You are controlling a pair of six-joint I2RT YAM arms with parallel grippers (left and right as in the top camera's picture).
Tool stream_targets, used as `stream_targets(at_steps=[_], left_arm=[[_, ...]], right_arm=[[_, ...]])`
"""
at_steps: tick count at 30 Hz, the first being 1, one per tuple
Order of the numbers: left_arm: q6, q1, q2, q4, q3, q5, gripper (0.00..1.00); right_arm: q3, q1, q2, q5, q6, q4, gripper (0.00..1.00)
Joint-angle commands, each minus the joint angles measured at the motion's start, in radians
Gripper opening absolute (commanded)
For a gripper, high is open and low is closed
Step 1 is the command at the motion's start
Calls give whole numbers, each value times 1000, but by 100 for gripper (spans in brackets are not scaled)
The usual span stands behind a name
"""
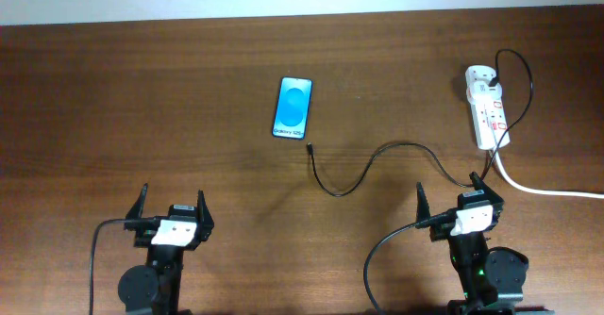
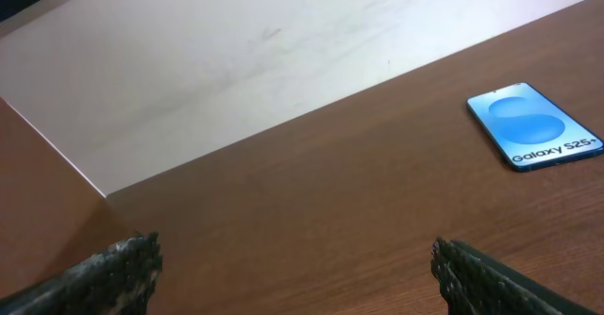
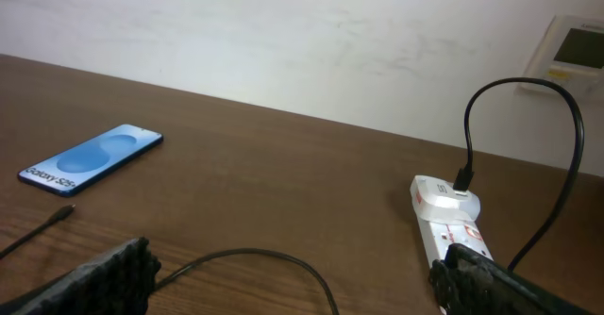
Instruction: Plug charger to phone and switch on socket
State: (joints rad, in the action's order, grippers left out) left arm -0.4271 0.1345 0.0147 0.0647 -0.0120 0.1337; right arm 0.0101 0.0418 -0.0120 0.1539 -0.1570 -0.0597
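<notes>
I see my left gripper and right gripper spread wide, holding nothing; the charger tip lies near the phone, not touching

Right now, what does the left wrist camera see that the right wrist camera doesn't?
Only the left wrist view: the left tool, open with nothing in it. A brown panel at the left edge is also its own.
Only the right wrist view: the right tool, open too; the charger, a thin black cable whose free tip lies near the phone but is not plugged in; and the white socket with a black plug in it.
Both: the phone with its blue screen, lying flat on the brown table, and the pale wall behind.
</notes>
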Motion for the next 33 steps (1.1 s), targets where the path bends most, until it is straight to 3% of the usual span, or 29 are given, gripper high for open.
stream_targets(at_steps=[1,33], left_arm=[[-13,5,-8,5,3,-7,99],[-13,6,-8,5,3,-19,99]], right_arm=[[-5,5,8,-9,8,-7,98],[-5,5,8,-8,8,-5,98]])
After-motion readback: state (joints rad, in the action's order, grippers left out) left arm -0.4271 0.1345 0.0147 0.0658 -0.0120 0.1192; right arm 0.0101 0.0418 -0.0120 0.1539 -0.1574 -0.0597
